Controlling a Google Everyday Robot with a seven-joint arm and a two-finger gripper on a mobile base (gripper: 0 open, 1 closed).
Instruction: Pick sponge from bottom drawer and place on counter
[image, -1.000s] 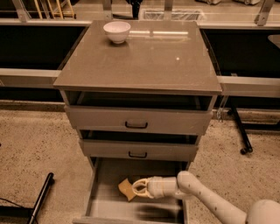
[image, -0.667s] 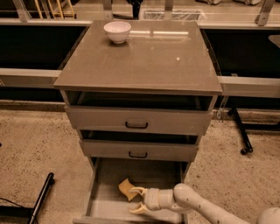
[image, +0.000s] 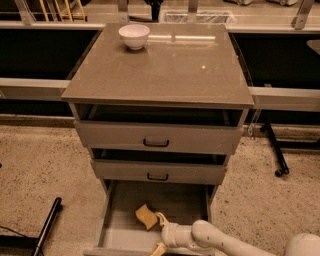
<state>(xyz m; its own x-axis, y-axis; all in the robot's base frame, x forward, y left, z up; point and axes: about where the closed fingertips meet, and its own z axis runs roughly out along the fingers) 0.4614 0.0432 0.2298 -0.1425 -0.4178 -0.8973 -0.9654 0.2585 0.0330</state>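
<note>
Sponge lies on the floor of the open bottom drawer, left of centre, just beside the upper fingertip of the hand, whose fingers are spread wide and hold nothing; white bowl sits on the table

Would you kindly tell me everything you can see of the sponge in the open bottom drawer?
The sponge is a small tan-yellow block, soft-looking, with uneven edges. It lies flat but skewed on the grey floor of the open bottom drawer, near the middle. The claw sits just right of it, spread open. Its upper finger reaches the sponge's right edge, though contact is unclear. Nothing grips it.
</note>
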